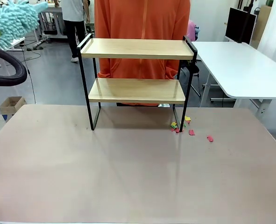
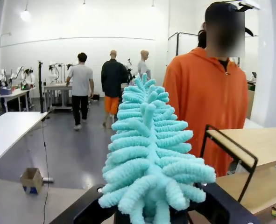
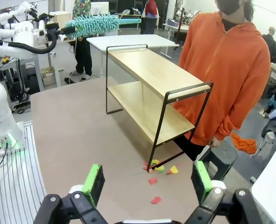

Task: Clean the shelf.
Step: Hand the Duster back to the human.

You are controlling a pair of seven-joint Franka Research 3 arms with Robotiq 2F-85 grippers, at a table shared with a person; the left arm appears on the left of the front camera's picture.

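Left gripper (image 2: 152, 217): it was closed on the teal duster (image 2: 149, 154), whose fluffy head rose up the middle of the left wrist frame; in the front view the duster sat at the upper left corner, well apart from the shelf.
Right gripper (image 3: 147, 179): its green pads (image 3: 94, 182) stood wide apart with nothing between them, low in the right wrist frame, above the worktop.
Shelf (image 1: 138, 49): it stood upright at the far middle of the worktop (image 1: 128, 177), both boards looking bare, directly in front of the person in orange (image 1: 142, 18).
Why held so: the duster was probably held out handle first so the right gripper could take it; the empty gripper seemed kept open to receive it.
Scraps (image 1: 184, 126): small coloured bits lay by the shelf's right front leg at lower right of the rack, likely debris to be cleared.
Hard to make out: the left gripper's contact on the duster's head was buried under the fibres; the scraps were too small to identify; the person's hands were hidden behind the shelf in the front view.
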